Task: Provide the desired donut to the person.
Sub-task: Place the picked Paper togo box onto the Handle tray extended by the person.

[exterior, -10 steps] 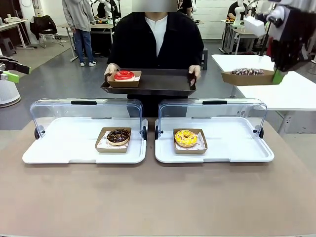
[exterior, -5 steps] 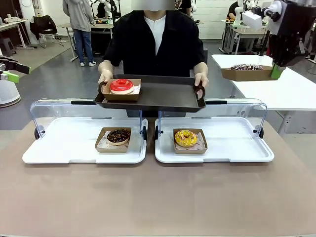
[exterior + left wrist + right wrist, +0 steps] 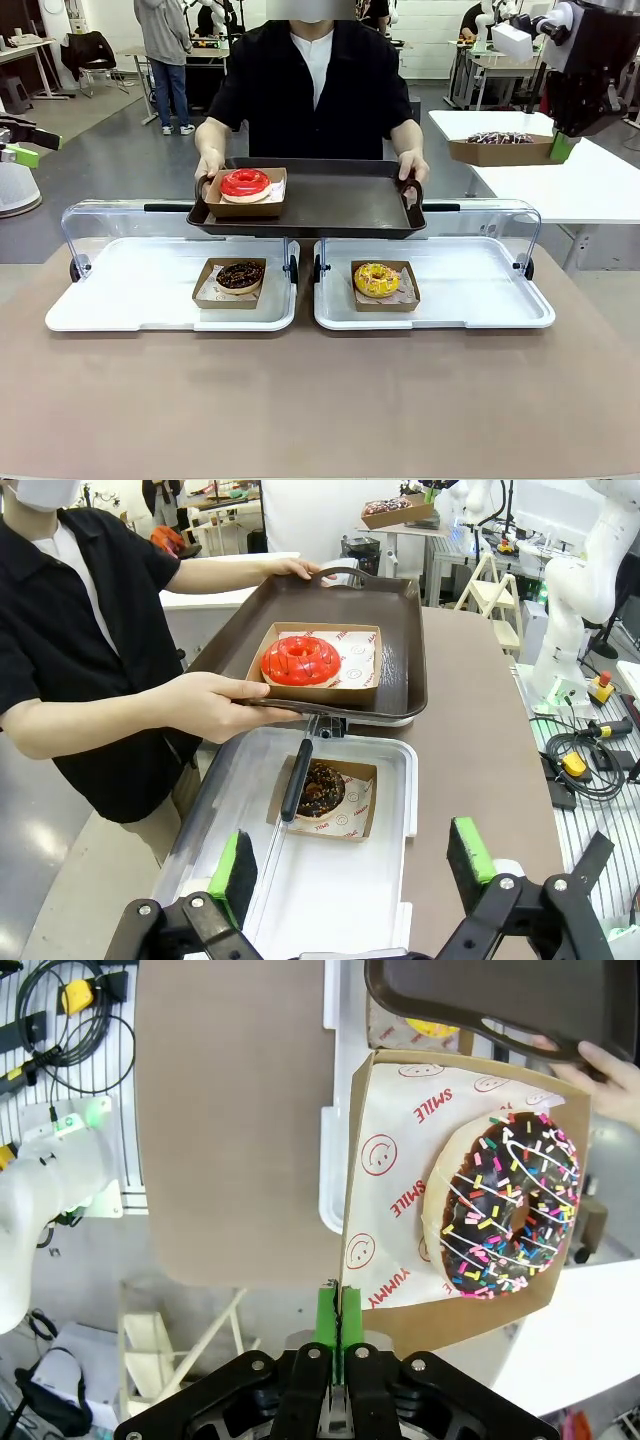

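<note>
Chocolate donut with bright sprinkles and white stripes (image 3: 510, 1205) sits in a flat brown cardboard box lined with white smiley paper (image 3: 400, 1200), and the right gripper (image 3: 336, 1332) pinches one edge of that box between its closed green pads. In the front view the box (image 3: 500, 150) hangs high up on the right, well apart from the person in the black shirt over a white T-shirt (image 3: 310, 90).

That person holds a dark, smooth plastic tray with curved handles (image 3: 330, 200) over the two white serving trays with clear lids (image 3: 140, 290). A shiny red donut in its own cardboard box (image 3: 245, 185) rests on the dark tray's left end. A dark chocolate donut (image 3: 239, 275) and a yellow sprinkled donut (image 3: 376, 279) stay below on the white serving trays.

The left gripper (image 3: 350, 870) is wide open and holds nothing.

The box is held by one thin edge only, so I think it could tip or bend, and the donut could slide out on the way to the tray
</note>
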Motion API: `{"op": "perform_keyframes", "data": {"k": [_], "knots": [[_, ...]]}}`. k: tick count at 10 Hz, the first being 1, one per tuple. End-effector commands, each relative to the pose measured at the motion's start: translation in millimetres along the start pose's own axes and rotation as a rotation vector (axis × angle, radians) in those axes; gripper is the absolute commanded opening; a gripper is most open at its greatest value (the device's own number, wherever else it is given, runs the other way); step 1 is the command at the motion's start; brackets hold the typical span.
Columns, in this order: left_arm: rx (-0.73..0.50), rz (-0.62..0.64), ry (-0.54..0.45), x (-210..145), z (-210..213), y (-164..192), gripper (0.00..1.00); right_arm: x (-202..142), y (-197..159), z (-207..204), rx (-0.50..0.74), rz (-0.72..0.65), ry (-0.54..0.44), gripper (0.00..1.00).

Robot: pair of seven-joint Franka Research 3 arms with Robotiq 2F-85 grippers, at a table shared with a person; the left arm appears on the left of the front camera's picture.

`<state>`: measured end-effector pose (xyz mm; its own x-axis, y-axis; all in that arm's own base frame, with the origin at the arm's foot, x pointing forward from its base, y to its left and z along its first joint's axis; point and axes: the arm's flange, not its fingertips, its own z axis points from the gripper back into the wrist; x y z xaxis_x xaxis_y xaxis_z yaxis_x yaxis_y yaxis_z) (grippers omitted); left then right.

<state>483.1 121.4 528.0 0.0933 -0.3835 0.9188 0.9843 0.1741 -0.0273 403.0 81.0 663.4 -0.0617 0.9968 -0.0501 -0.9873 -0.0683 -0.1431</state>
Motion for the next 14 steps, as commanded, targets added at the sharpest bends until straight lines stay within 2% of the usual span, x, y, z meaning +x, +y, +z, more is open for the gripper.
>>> {"op": "perform_keyframes", "data": {"k": [1, 8, 9, 11, 13, 14], "knots": [[0.006, -0.003, -0.011, 1, 1, 0, 1.00, -1, 4, -3, -0.001, 0.003, 0.000, 0.00], [0.006, -0.003, -0.011, 1, 1, 0, 1.00, 0, 0, 0, 0.000, 0.000, 0.000, 0.02], [0.006, -0.003, -0.011, 1, 1, 0, 1.00, 16, -8, -2, -0.052, -0.062, 0.023, 0.02], [0.006, -0.003, -0.011, 1, 1, 0, 1.00, 58, -8, 8, -0.111, -0.044, 0.048, 0.02], [0.006, -0.003, -0.011, 1, 1, 0, 1.00, 99, -7, 3, -0.096, 0.004, 0.094, 0.02], [0.006, -0.003, -0.011, 1, 1, 0, 1.00, 116, -11, -4, -0.077, 0.008, 0.081, 0.02]]}}
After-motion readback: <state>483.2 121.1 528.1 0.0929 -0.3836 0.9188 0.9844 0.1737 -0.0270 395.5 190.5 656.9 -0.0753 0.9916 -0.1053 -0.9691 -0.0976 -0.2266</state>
